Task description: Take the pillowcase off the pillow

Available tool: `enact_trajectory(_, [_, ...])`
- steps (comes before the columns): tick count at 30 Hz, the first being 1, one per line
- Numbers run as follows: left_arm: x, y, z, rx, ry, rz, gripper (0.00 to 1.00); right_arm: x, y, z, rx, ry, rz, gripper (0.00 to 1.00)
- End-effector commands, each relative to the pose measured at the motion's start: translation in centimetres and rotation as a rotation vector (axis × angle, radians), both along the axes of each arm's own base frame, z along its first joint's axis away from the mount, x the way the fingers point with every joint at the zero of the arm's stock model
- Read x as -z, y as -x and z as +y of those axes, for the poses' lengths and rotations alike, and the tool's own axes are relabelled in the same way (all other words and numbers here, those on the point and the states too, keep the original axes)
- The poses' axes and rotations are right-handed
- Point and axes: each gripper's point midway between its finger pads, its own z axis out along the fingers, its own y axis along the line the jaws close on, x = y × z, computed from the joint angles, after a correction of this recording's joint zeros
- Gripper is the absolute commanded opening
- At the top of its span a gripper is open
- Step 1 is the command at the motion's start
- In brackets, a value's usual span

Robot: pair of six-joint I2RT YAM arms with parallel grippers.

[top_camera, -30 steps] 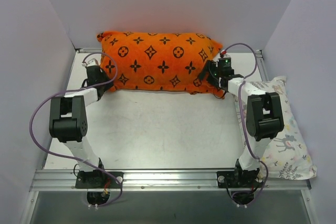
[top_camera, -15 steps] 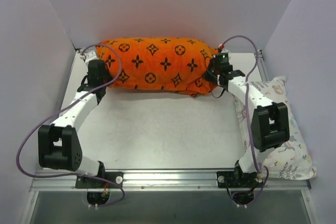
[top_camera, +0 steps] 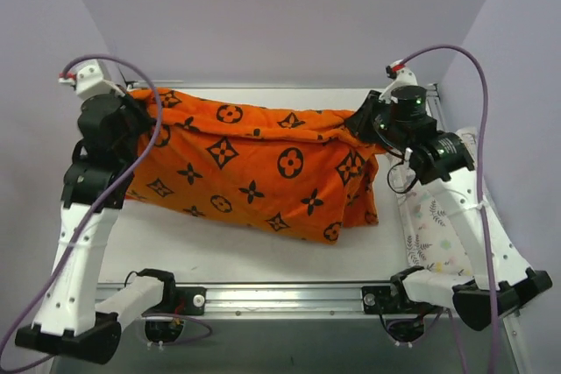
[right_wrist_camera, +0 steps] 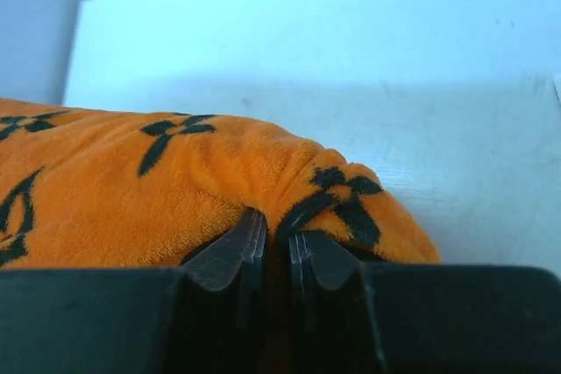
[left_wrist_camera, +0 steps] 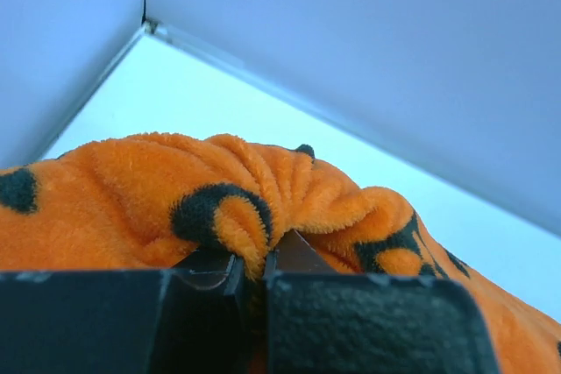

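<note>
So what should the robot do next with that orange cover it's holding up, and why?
Probably let it drop to the table, then grip it anew. The left end effector and right end effector each pinch an upper corner of the pillowcase, which hangs bulging between them. No white pillow shows, so it is likely inside and needs coaxing out.

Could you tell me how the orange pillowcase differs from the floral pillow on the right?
The pillowcase is bright orange with black motifs; the floral pillow is white with pastel prints. The pillowcase is pinched at both ends by the left gripper and right gripper; the floral pillow lies ungripped. Both are soft fabric.
</note>
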Motion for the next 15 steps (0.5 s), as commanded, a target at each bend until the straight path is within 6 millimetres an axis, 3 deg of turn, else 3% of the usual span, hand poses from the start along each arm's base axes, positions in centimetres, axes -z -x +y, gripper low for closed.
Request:
enact_trajectory(1, [11.5, -7.6, -3.0, 0.082, -0.014, 0.309, 0.0, 7.3, -4.6, -0.1, 0.048, 0.068, 0.177, 0.07])
enact_trajectory(2, [13.1, -8.7, -2.9, 0.072, -0.014, 0.348, 0.0, 8.6, -5.6, -0.1, 0.056, 0.063, 0.214, 0.07])
enact_trajectory(3, [16.6, -10.4, -3.1, 0.067, -0.018, 0.439, 0.0, 10.0, -6.4, -0.1, 0.057, 0.062, 0.257, 0.08])
enact_trajectory(4, [18.2, -11.2, -3.5, 0.083, 0.004, 0.477, 0.0, 13.3, -7.7, 0.2, 0.057, 0.08, 0.336, 0.14])
enact_trajectory(5, [19.0, -12.2, -3.5, 0.08, 0.016, 0.498, 0.0, 14.2, -8.7, 0.3, 0.062, 0.067, 0.366, 0.18])
enact_trajectory(6, [22.1, -13.2, -3.8, 0.085, 0.02, 0.573, 0.0, 15.3, -9.0, 1.0, 0.032, 0.046, 0.405, 0.25])
enact_trajectory(7, [23.2, -13.6, -4.2, 0.098, 0.026, 0.6, 0.0, 18.2, -9.5, 1.2, 0.032, 0.059, 0.472, 0.38])
enact_trajectory(8, [23.9, -14.1, -4.8, 0.125, 0.039, 0.618, 0.0, 19.0, -9.8, 1.4, 0.033, 0.063, 0.491, 0.44])
enact_trajectory(10, [24.1, -14.8, -5.6, 0.154, 0.036, 0.615, 0.0, 19.9, -10.4, 1.5, 0.029, 0.077, 0.501, 0.58])
enact_trajectory(14, [20.4, -15.3, -6.9, 0.222, 0.013, 0.519, 0.43, 18.1, -11.2, 1.3, 0.032, 0.061, 0.459, 0.77])
enact_trajectory(15, [18.5, -15.0, -7.2, 0.253, 0.007, 0.483, 0.69, 17.4, -11.2, 1.2, 0.034, 0.06, 0.442, 0.8])
